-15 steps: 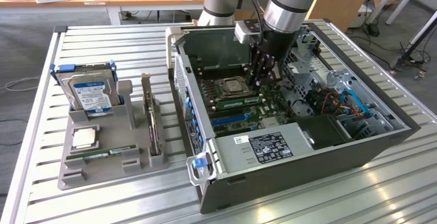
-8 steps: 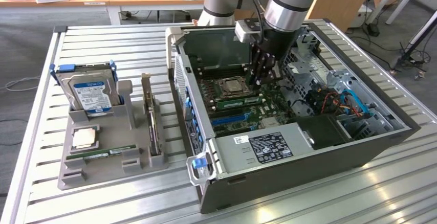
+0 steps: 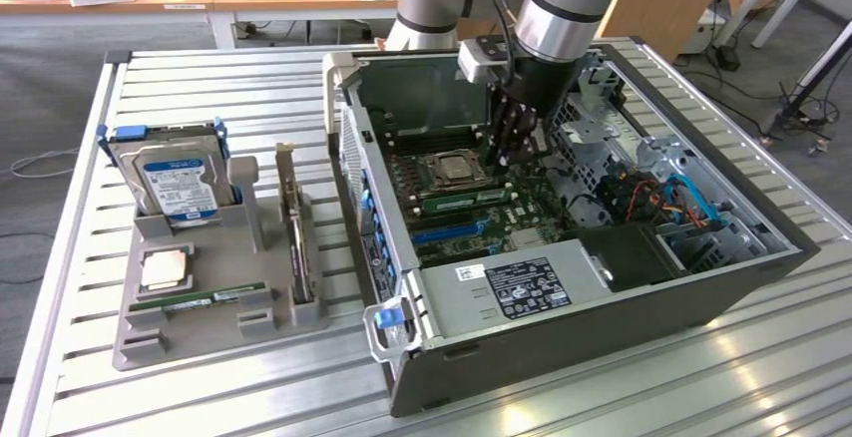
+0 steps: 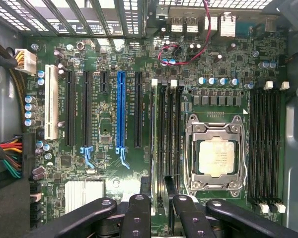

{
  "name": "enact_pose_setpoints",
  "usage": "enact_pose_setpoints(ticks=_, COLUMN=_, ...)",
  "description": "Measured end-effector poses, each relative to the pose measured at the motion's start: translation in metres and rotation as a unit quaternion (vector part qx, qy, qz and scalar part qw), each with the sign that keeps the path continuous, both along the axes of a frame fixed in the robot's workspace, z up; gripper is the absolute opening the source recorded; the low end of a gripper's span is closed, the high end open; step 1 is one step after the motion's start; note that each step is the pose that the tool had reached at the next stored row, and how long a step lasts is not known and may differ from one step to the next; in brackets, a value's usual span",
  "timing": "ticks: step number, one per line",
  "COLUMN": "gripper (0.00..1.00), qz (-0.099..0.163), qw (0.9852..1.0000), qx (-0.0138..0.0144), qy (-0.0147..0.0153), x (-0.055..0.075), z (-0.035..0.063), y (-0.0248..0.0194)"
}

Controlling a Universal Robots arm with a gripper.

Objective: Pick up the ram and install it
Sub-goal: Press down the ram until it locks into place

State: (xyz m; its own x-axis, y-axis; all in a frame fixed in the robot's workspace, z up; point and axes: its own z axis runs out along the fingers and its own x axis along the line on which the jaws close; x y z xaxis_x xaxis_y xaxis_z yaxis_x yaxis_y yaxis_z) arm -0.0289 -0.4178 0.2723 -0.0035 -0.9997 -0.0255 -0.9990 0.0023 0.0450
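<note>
Wrist view, tool [image 4: 158, 198] part-open gripping ram [image 4: 158, 191], over motherboard [image 4: 109, 99] slots

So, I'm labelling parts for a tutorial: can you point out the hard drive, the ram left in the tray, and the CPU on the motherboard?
hard drive [image 3: 178, 184]: exterior view, on its blue-and-white label.
ram [image 3: 200, 301]: exterior view, mid-length of the green stick.
CPU [image 4: 216, 157]: wrist view, centre of the silver lid.

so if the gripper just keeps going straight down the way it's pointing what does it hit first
Probably the black memory slots on the green motherboard, just beside the silver processor in its metal socket frame. The gripper points down over that slot bank; exact depth is unclear.
</note>
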Motion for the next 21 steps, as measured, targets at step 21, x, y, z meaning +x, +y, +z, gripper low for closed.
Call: enact_pose_setpoints(ticks=21, gripper=0.11, qz=0.0, qw=1.0, qx=0.0, qy=0.0, x=-0.034, z=-0.0001, y=0.0)
